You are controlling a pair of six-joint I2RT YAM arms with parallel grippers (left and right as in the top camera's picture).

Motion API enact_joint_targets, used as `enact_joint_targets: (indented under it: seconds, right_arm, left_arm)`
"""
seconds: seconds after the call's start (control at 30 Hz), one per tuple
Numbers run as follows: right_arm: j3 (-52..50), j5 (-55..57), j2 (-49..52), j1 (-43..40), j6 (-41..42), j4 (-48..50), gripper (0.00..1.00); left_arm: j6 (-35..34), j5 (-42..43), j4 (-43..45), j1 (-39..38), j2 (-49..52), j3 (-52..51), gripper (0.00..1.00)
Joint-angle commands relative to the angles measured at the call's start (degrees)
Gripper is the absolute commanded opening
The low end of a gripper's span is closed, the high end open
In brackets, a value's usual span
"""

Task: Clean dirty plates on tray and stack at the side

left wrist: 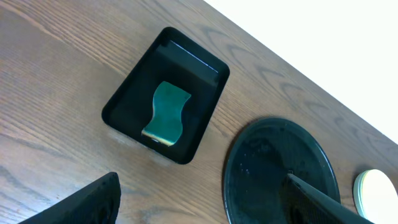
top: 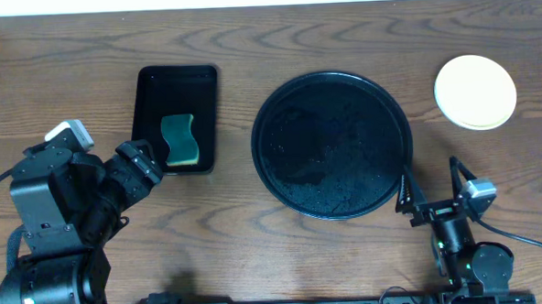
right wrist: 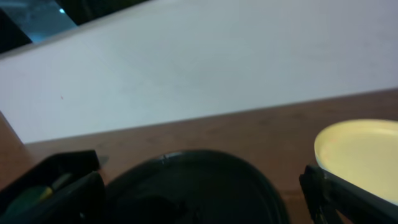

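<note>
The large round black tray [top: 332,145] sits mid-table with no plates on it, only wet specks. It also shows in the left wrist view [left wrist: 280,171] and the right wrist view [right wrist: 193,190]. A stack of plates [top: 475,91] with a pale yellow one on top stands at the far right; I see its top plate in the right wrist view [right wrist: 360,152] and an edge in the left wrist view [left wrist: 376,193]. The mint-blue plates are hidden. My left gripper [top: 143,167] is open and empty near the small tray. My right gripper [top: 433,186] is open and empty by the round tray's front right rim.
A small rectangular black tray [top: 178,119] at the left holds a green sponge [top: 180,140], also in the left wrist view [left wrist: 165,113]. Bare wooden table lies around the trays. A pale wall edges the far side.
</note>
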Motion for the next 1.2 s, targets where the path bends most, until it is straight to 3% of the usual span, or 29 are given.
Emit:
enact_joint_targets:
  seconds: [0.0, 0.13, 0.3, 0.53, 0.77, 1.17]
  right_arm:
    - [-0.1, 0.1, -0.4, 0.4, -2.9, -0.8, 0.99]
    - [-0.1, 2.8, -0.4, 0.4, -5.0, -7.1, 0.99]
    - [-0.1, 3.1, -0.4, 0.4, -10.7, -7.1, 0.99]
    - [0.0, 8.8, -0.4, 0.4, -8.0, -7.7, 0.99]
    - [0.0, 9.8, -0.4, 0.3, -17.1, -7.8, 0.99]
    - [0.0, 9.1, -0.4, 0.3, -17.2, -7.5, 0.99]
  left_arm:
    - [0.0, 0.5, 0.0, 0.0, 0.0, 0.6, 0.82]
    - [0.0, 0.5, 0.0, 0.0, 0.0, 0.6, 0.82]
    - [0.0, 0.5, 0.0, 0.0, 0.0, 0.6, 0.82]
    - [0.0, 0.5, 0.0, 0.0, 0.0, 0.6, 0.82]
    - [0.0, 0.5, 0.0, 0.0, 0.0, 0.6, 0.82]
    - [0.0, 0.5, 0.0, 0.0, 0.0, 0.6, 0.82]
